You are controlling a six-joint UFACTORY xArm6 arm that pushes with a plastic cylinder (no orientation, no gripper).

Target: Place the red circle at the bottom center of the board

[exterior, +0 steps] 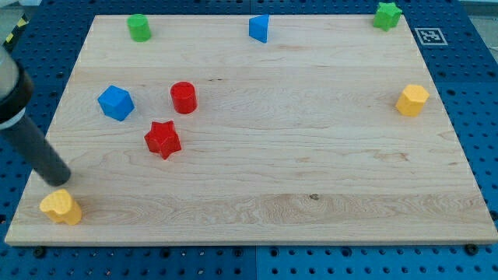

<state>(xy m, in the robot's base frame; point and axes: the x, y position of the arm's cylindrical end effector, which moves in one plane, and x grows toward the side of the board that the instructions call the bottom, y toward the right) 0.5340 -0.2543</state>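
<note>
Red circle: upper left of the wooden board, standing free. Just beside it: blue cube to the view's left, red star below. My tip: bare rod end, nothing held, at lower left, just above the yellow block, well apart from the circle.

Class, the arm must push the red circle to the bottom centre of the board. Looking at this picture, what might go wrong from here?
1. The red star sits just below the red circle; a downward push may shove both.
2. My tip rests beside the yellow block at the view's bottom left and may knock it when moving off.
3. The blue block lies left of the circle, crowding any approach.
</note>
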